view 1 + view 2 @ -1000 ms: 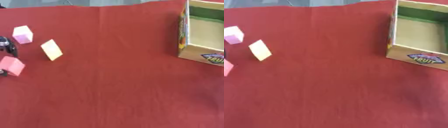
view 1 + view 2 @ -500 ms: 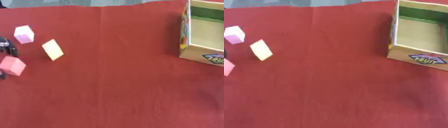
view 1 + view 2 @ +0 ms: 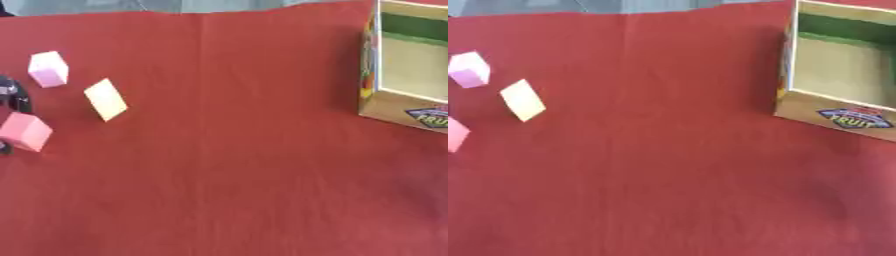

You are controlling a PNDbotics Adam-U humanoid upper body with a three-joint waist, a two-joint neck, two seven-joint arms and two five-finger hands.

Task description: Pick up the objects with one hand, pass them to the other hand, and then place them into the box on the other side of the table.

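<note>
My counter is draped in red cloth. At its right side sits the open cardboard box; the label on its near wall reads "FRUIT" in the right eye view, with a purple and yellow emblem around it, and its inner far wall is green. The box's long axis runs left to right.

At the left edge, my left robot hand shows only as dark fingers; I cannot tell how far open it is. The pink block lies between those fingers, tilted on a corner. A pale pink cube sits farther back, and a yellow block stands tilted beside both, its long axis slanting down to the right.
</note>
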